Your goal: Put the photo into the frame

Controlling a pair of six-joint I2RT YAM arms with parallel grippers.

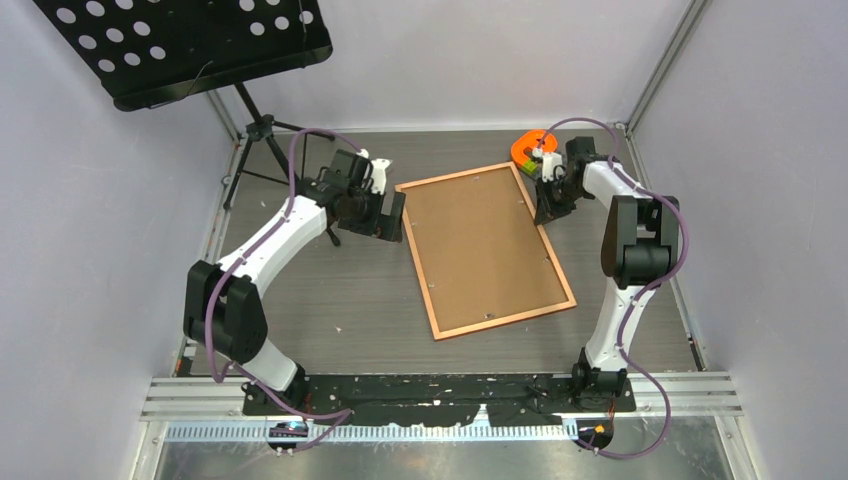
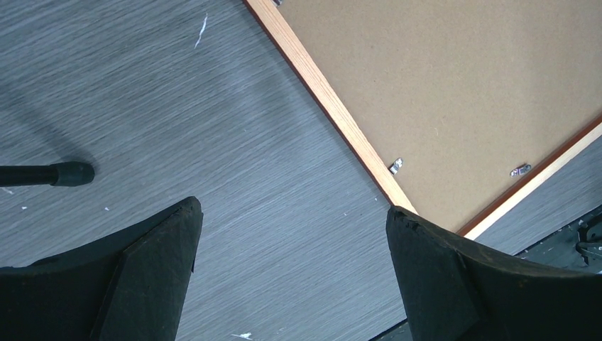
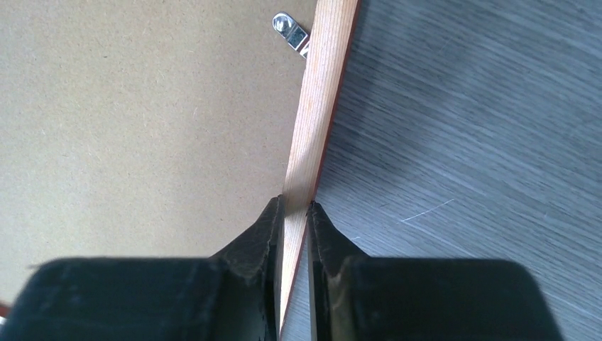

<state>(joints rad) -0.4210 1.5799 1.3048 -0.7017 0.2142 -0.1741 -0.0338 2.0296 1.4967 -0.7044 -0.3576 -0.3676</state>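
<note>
The frame [image 1: 506, 319] lies flat in the middle of the table, back side up, its thin orange-brown border around a plain brown backing board [image 1: 485, 245]. The photo is hidden. My right gripper [image 1: 545, 212] is at the frame's right rail near the far corner. In the right wrist view its fingers [image 3: 295, 206] are shut on the wooden rail [image 3: 323, 106], one on each side. My left gripper [image 1: 395, 215] hangs wide open beside the frame's left rail [image 2: 334, 114], with only bare table between the fingers [image 2: 292, 207].
Small metal clips [image 2: 395, 165] [image 3: 289, 30] sit along the frame's inner edge. An orange and green object [image 1: 530, 150] lies behind the right gripper. A black music stand [image 1: 190, 45] stands at the back left, one rubber foot [image 2: 71, 173] near my left gripper. Walls enclose three sides.
</note>
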